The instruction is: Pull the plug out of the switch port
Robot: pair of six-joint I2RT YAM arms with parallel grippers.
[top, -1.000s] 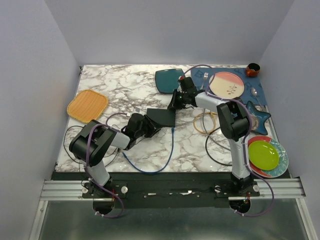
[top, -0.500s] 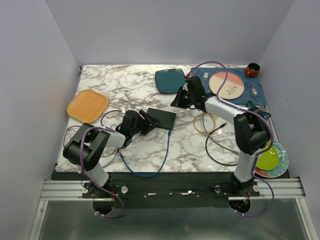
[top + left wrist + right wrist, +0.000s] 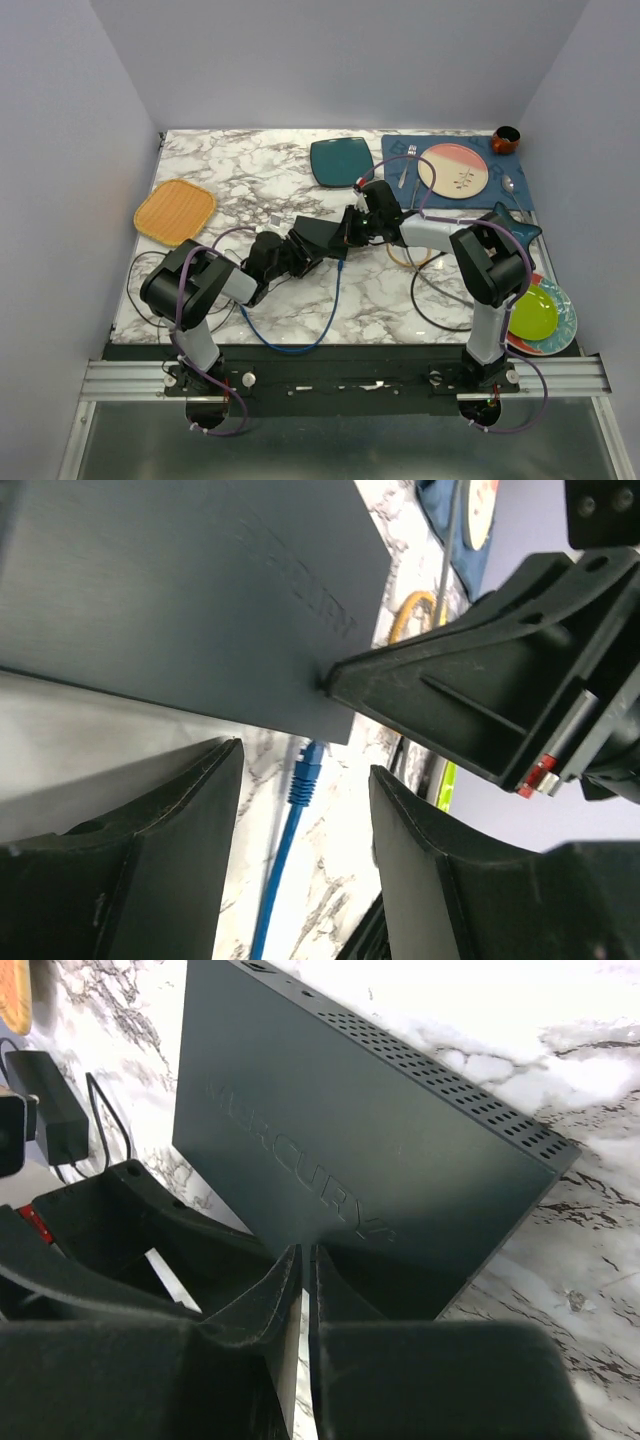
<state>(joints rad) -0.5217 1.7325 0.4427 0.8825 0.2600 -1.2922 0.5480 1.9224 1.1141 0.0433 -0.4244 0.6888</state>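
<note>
Back at switch corner, right gripper nearly closed, empty — left gripper spread wider, empty, framing plug, seemingly still seated.

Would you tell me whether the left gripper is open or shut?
Open: the left gripper has its fingers well apart, with the blue cable visible between them, untouched.

Left arm: black joints, pale grey links.
Right arm: same black-and-grey build.
Purple cable: runs along each arm.
Left gripper: matte black, wedge-shaped fingers.
</note>
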